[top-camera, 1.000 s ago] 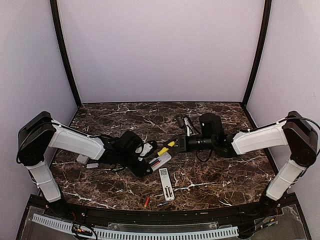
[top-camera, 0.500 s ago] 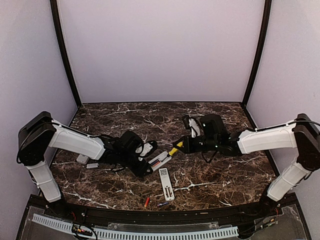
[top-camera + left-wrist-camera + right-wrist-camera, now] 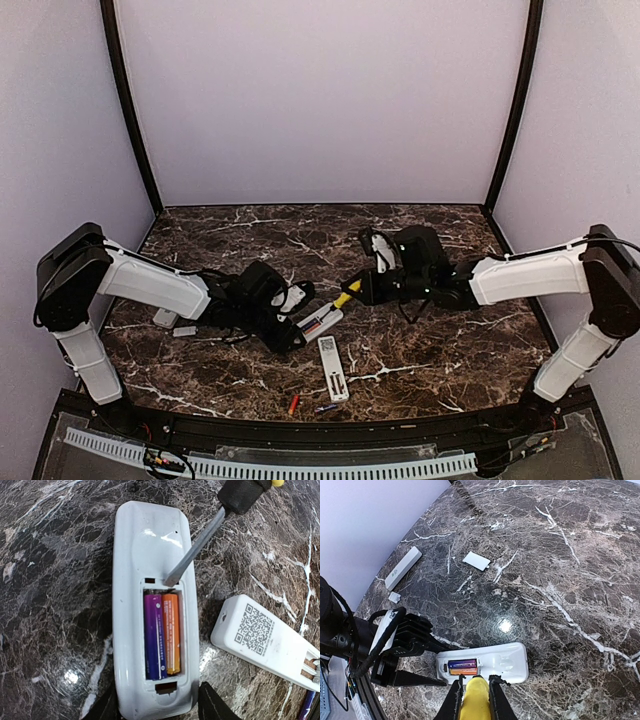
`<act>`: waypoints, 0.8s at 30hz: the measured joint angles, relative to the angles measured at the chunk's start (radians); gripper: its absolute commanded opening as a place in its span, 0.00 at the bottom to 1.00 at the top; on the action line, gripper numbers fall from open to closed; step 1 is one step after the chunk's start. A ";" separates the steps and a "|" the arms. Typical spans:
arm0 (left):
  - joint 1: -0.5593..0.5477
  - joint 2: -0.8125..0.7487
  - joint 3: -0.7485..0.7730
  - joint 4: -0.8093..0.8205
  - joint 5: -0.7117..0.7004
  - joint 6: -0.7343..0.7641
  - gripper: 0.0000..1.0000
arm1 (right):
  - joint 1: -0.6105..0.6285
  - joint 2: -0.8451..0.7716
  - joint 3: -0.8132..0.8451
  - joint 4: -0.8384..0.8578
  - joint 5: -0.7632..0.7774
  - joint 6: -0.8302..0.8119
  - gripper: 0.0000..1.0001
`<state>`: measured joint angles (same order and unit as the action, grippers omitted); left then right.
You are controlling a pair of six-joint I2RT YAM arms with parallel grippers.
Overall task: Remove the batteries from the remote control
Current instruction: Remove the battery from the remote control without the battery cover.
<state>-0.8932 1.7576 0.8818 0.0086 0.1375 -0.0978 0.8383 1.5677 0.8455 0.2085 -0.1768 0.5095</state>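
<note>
Dark brown marble with white veining makes up the glossy table (image 3: 420,350). The left gripper (image 3: 159,705) has its black fingers (image 3: 214,707) pressed against both long sides of the open remote (image 3: 150,545) at its near end, clamping it flat on the stone. The right gripper (image 3: 474,692) is closed tight around the handle of the screwdriver (image 3: 195,545), a tool with a yellow grip, a black collar and a flat grey steel blade.

The open remote is smooth white plastic with rounded corners, lying back-up, its rectangular battery bay uncovered. The blade tip rests at the far edge of that bay, just above the cells. Just beside it, apart, lies a second remote (image 3: 265,640), also white, with a square printed code sticker and an empty bay. A thin flat white cover plate (image 3: 476,560) lies well apart on the marble.

The batteries sit side by side lengthwise in the open bay, touching: a purple cell (image 3: 154,635) and an orange cell (image 3: 171,632), both slim shiny cylinders. Near the front table edge lie a loose red cell (image 3: 293,403) and a loose blue cell (image 3: 326,408).
</note>
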 measured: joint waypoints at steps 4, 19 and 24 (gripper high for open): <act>0.000 0.000 0.000 0.000 0.000 0.000 0.18 | 0.000 0.021 0.021 0.002 0.003 -0.008 0.00; 0.000 0.000 0.000 0.000 0.000 -0.005 0.18 | 0.023 0.033 0.042 0.000 0.029 -0.046 0.00; 0.000 0.000 0.000 -0.001 0.000 -0.008 0.18 | 0.033 0.033 0.045 -0.002 0.044 -0.061 0.00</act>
<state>-0.8932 1.7580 0.8818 0.0078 0.1375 -0.1062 0.8711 1.6005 0.8902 0.2062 -0.1326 0.4480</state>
